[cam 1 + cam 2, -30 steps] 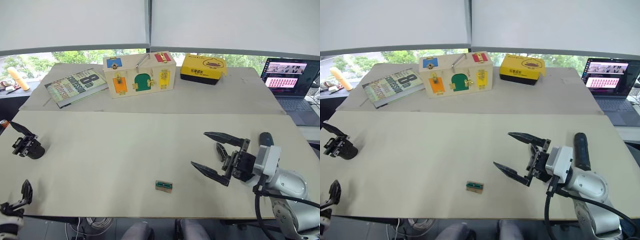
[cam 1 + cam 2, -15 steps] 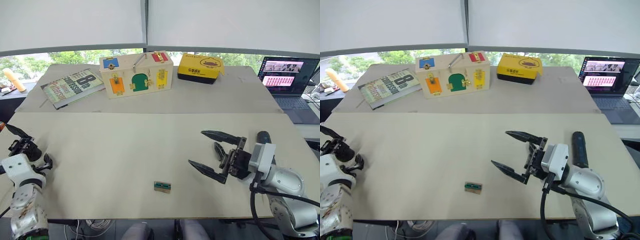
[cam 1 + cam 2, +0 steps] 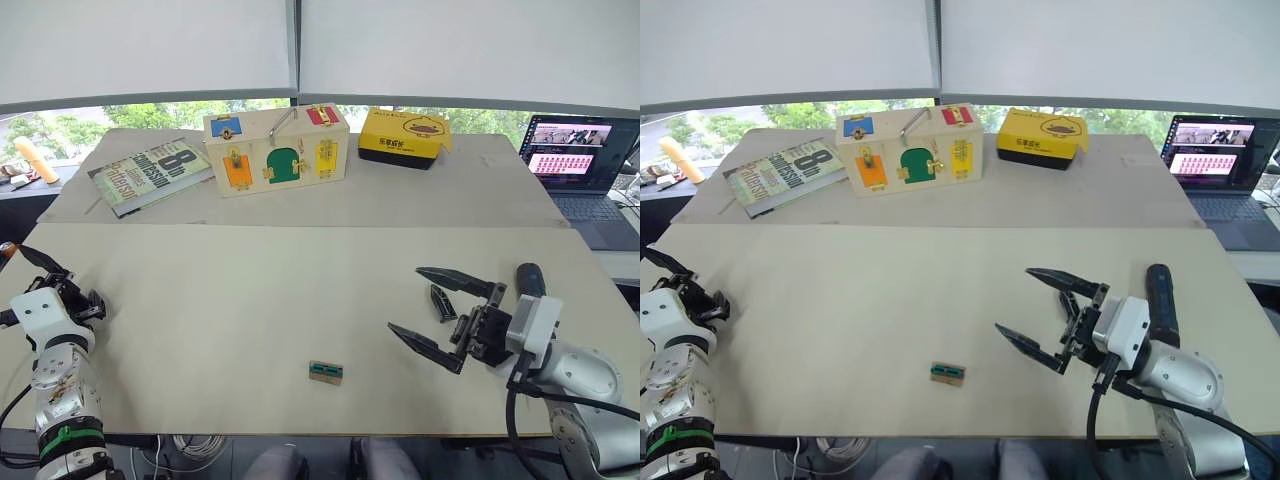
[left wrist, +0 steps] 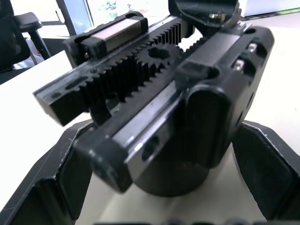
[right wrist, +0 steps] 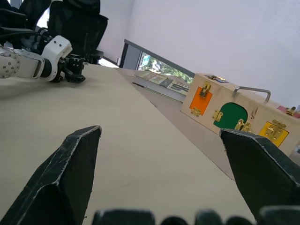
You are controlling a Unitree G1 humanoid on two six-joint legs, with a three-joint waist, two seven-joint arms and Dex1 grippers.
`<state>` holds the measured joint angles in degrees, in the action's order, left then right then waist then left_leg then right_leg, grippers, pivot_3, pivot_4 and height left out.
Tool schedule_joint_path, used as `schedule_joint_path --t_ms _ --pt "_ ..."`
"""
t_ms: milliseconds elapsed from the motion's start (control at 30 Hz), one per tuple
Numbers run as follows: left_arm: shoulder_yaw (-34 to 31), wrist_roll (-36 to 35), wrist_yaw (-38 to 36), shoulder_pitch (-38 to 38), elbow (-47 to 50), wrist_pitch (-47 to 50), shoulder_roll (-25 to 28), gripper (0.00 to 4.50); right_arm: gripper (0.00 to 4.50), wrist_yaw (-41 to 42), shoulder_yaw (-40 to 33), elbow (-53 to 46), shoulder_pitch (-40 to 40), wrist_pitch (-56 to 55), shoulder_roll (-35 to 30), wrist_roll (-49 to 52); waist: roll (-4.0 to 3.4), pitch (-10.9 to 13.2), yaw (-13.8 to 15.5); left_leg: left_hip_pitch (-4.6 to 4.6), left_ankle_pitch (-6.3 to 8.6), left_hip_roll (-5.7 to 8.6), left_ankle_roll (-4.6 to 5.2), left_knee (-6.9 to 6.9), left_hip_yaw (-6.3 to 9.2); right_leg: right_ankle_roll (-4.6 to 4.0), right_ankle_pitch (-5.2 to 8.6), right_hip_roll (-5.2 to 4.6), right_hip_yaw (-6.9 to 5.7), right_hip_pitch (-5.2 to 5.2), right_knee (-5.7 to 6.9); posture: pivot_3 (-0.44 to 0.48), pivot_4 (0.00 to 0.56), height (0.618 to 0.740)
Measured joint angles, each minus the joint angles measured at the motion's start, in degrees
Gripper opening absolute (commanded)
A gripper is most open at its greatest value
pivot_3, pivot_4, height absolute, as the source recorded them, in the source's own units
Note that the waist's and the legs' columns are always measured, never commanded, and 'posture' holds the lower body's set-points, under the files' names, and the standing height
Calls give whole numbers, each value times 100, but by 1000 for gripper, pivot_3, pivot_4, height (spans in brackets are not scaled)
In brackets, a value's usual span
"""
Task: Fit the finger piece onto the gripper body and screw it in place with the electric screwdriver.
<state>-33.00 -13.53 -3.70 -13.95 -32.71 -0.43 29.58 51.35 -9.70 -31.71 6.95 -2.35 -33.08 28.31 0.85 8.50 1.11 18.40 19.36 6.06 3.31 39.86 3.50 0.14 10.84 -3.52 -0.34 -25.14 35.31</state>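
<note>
The gripper body (image 3: pixel 40 268), a chunky black block with a pointed finger sticking up, stands at the table's far left. My left gripper (image 3: pixel 80 302) is open, with a finger on each side of the body (image 4: pixel 154 117), whose toothed racks show close up. The finger piece (image 3: pixel 440 302), small, black and tapered, lies on the table between the spread fingers of my right gripper (image 3: pixel 404 299), which is open and holds nothing. The electric screwdriver (image 3: pixel 528 278), a dark cylinder, lies just behind my right wrist. The right wrist view shows the left gripper (image 5: pixel 70 72) far across the table.
A small green-and-tan block (image 3: pixel 326 372) lies near the front edge at the middle. At the back are a book (image 3: pixel 150 172), a wooden latch box (image 3: pixel 277 150) and a yellow box (image 3: pixel 403 135). A laptop (image 3: pixel 575 160) is at the far right.
My left arm has moved in from the front-left edge and now has its fingers on either side of the gripper body. The right gripper has stayed about where it was, still open.
</note>
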Motion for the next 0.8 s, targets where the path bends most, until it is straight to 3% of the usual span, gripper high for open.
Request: schedule_joint_path --t_ms 133,333,467,567,700,800 --pt "30 -13 -21 -25 -104 -74 27 2367 4500 66 -16 0 134 -109 0 -5 -11 -6 1 -1 -1 -1 1 0 0 0 0 0 4 0 3 0 150 740" --pt "-104 -286 -250 107 -19 -341 -116 2372 4500 116 -69 4 346 -219 0 -6 -11 -7 -20 -1 -1 0 5 -1 0 0 0 0 33 -1 0 0 150 740" --pt "-11 -743 -1032 412 627 -546 -444 2372 4500 237 -181 17 547 -327 -21 -3 14 1 34 8 -11 0 33 3 1 0 0 -1 30 0 -15 0 150 740" --pt "523 -1011 -1657 668 1738 -202 -469 2372 4500 381 -323 33 808 -360 -140 6 62 15 81 24 -10 0 37 11 9 0 0 -1 25 -2 -23 0 150 740" --pt "1562 -1126 -2506 743 3281 220 -350 2372 4500 598 -441 39 1060 -428 -208 22 61 14 98 27 -2 4 49 21 0 5 -3 -3 33 -1 -29 0 150 740" --pt "2245 -1040 -2987 793 3818 325 -311 2372 4500 646 -480 36 1171 -440 -238 42 51 10 -11 17 -2 0 51 7 -14 5 -3 3 45 -5 -28 0 150 740"
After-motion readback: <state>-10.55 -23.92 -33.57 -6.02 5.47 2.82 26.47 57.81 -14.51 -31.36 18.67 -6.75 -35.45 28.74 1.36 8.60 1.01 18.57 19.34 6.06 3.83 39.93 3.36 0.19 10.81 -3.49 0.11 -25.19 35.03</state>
